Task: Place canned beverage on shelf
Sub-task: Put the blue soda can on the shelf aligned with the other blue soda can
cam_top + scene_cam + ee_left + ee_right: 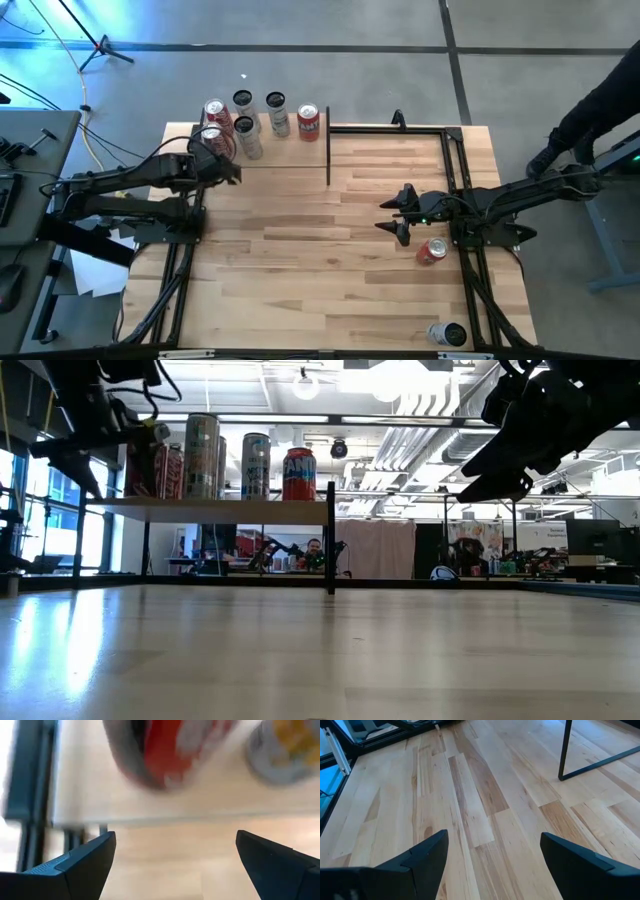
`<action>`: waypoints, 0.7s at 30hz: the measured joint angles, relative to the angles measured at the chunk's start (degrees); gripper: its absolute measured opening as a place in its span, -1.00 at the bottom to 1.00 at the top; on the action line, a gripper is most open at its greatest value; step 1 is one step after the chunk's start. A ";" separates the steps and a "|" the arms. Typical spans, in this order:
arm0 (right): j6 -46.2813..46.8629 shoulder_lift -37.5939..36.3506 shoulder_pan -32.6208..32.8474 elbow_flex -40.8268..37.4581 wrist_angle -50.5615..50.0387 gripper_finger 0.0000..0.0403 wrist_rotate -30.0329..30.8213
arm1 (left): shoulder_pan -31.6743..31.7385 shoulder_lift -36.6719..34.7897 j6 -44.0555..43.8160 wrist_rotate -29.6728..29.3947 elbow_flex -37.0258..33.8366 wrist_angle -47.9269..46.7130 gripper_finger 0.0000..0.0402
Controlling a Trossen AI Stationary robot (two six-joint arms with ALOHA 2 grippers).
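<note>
- We see the small pale plain-wood shelf with thin black posts [262, 140] at the desk's far left corner, carrying several upright cans; the red cylindrical metal can [308, 122] stands at its right end.
- Our left claw [232, 172] hovers just in front of the shelf, spread wide and empty.
- Our right claw [396, 217] hangs over the desk's right side, fingers apart, holding nothing.
- A red-and-silver metal can stands upright just beside the right claw, near the right edge.
- We judge it light, rigid, smooth and apt to roll if tipped over; grip it across the middle of its body.
</note>
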 joint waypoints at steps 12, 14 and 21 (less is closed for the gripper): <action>0.00 0.00 0.00 0.00 0.00 0.50 0.00 | -10.58 1.45 -4.40 14.33 -0.05 5.94 0.93; 0.00 0.00 0.00 0.00 0.00 0.50 0.00 | -15.06 2.99 -6.28 14.20 -0.05 9.76 0.93; 0.00 0.00 0.00 0.00 0.01 0.50 0.00 | -29.73 13.33 -8.21 11.63 -0.04 29.46 0.93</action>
